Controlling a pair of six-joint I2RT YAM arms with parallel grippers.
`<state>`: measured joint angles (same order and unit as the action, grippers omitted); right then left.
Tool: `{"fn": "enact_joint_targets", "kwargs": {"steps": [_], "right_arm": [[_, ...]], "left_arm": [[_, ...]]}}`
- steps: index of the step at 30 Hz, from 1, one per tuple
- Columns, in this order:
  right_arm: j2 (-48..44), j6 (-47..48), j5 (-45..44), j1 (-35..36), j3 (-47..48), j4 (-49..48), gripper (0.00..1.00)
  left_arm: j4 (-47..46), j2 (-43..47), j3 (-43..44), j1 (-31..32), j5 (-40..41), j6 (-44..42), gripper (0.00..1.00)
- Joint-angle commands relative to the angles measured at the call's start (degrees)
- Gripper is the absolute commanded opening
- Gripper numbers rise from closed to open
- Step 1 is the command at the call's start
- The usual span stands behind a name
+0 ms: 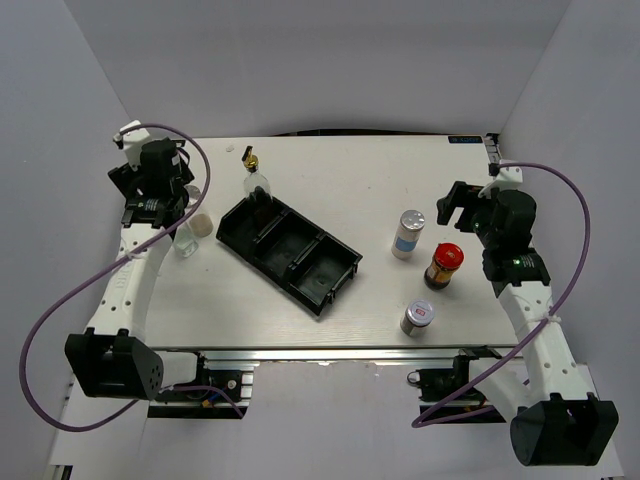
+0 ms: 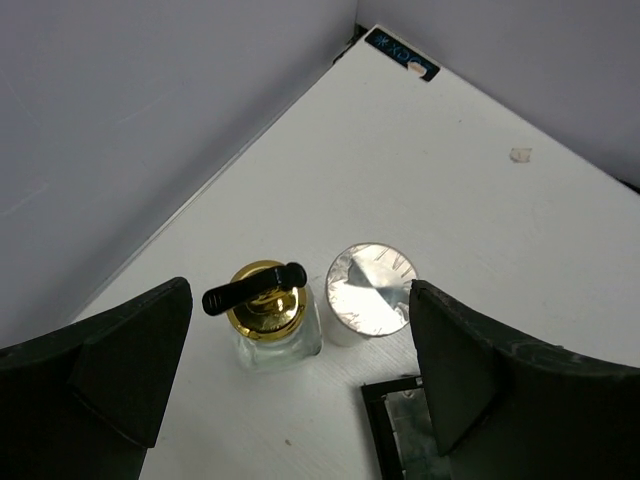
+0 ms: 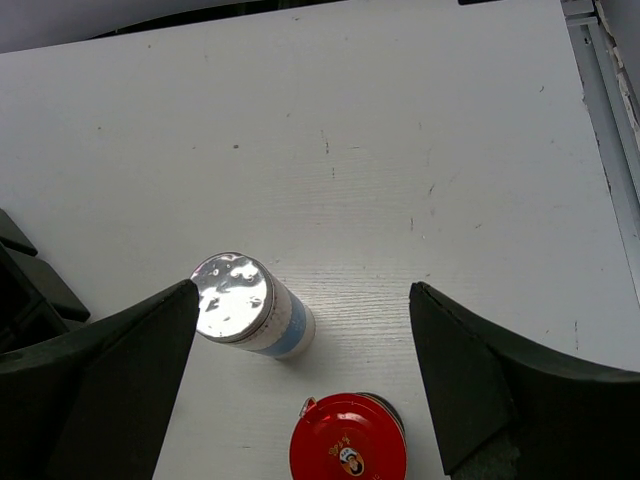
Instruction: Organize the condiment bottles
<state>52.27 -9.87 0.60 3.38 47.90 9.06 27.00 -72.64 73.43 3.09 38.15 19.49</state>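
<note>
Two upright bottles sit just under the left gripper [image 2: 300,290], whose fingers are wide apart and empty: a gold-capped glass bottle [image 2: 265,310] and a silver-lidded jar [image 2: 368,288] just beside it, left of the black tray [image 1: 288,248], far from the right gripper [image 3: 303,290], which is spread wide too.

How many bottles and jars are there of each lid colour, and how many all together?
Glass bottles with gold caps: 2
Jars with silver lids: 3
Jar with a red lid: 1
Total: 6
</note>
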Motion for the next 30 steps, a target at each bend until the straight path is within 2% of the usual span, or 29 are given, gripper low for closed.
{"fn": "enact_joint_targets", "kwargs": {"steps": [1,14,18,20,30], "right_arm": [[0.1,0.6,0.1,-0.1,2.6,-1.0,0.89],[-0.1,0.8,-0.3,-0.1,2.8,-0.6,0.9],[0.0,0.8,-0.4,0.0,2.6,-0.7,0.89],[0.3,0.8,-0.3,-0.1,2.7,-0.7,0.89],[1.4,1.0,2.6,-0.1,3.0,-0.6,0.89]], "left_arm": [[0.1,1.1,-2.3,-0.6,2.1,-0.4,0.98],[-9.0,-3.0,-7.4,-2.7,2.3,-3.4,0.94],[-11.7,-4.7,-8.3,-2.8,3.7,-4.0,0.83],[-12.7,-4.8,-8.9,-2.9,5.4,-4.9,0.81],[-17.9,-4.4,-12.2,-2.9,3.9,-6.9,0.46]]}}
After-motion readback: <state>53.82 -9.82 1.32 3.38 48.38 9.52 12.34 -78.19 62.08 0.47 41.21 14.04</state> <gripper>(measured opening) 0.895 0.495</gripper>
